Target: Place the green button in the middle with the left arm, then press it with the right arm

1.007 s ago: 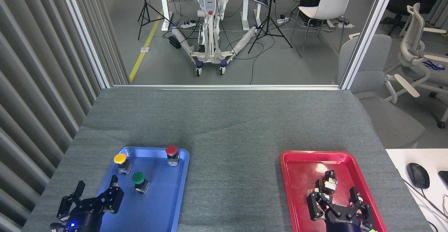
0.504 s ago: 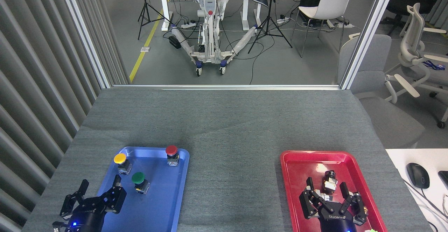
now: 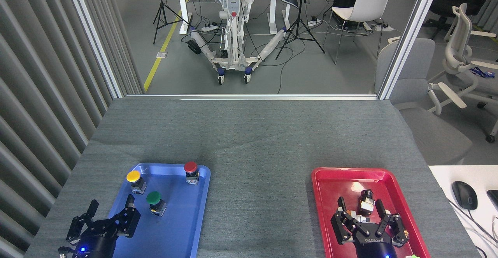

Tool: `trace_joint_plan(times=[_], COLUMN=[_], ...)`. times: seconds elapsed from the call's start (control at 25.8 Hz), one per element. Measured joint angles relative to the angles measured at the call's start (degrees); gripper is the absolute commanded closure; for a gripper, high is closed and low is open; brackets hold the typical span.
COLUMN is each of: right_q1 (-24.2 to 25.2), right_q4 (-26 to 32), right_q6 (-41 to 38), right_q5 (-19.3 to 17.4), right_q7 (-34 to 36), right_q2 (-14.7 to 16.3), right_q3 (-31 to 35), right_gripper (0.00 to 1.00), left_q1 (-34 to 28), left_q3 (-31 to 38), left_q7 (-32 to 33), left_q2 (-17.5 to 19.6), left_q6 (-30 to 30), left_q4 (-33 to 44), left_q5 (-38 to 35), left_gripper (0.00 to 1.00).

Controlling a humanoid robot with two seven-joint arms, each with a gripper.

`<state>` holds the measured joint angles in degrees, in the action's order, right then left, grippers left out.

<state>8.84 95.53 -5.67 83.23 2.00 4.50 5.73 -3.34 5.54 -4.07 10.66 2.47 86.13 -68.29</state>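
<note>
The green button (image 3: 154,198) stands in the blue tray (image 3: 186,227), at two o'clock of the open left end effector (image 3: 110,207); the right end effector (image 3: 360,208), also open, hovers over the red tray (image 3: 327,195).

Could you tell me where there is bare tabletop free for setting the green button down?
The grey tabletop between the blue tray and the red tray is bare, as is the strip beyond both trays. The blue tray has three buttons spread across it: green button, yellow button, red button.

Single head view, high above the grey table (image 3: 249,133), facing forward and down, lab floor beyond
</note>
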Motion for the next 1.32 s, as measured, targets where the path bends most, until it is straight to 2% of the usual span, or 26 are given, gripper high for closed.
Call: trace_joint_plan(times=[0.35, 0.81, 1.05, 1.32], right_q1=[0.11, 0.29, 0.12, -0.08], right_q4=[0.00, 0.17, 0.47, 0.53], right_q6=[-0.46, -1.25, -1.06, -0.94], right_q5=[3.39, 3.89, 3.91, 3.88], right_q7=[-0.17, 0.02, 0.04, 0.05], right_q2=[0.43, 1.12, 1.02, 0.92], right_q3=[-0.06, -0.27, -0.83, -0.90], right_gripper=[0.00, 0.00, 0.00, 0.00], left_q1=[-0.19, -0.27, -1.40, -0.01], left_q3=[0.00, 0.00, -2.67, -7.28], left_q7=[-0.09, -0.09, -0.11, -0.15], left_q2=[-0.03, 0.04, 3.07, 3.58], left_q6=[-0.08, 0.33, 7.36, 9.49], left_q4=[-0.23, -0.30, -1.77, -7.99], left_q5=[0.00, -0.02, -0.44, -5.80], left_gripper=[0.00, 0.00, 0.00, 0.02])
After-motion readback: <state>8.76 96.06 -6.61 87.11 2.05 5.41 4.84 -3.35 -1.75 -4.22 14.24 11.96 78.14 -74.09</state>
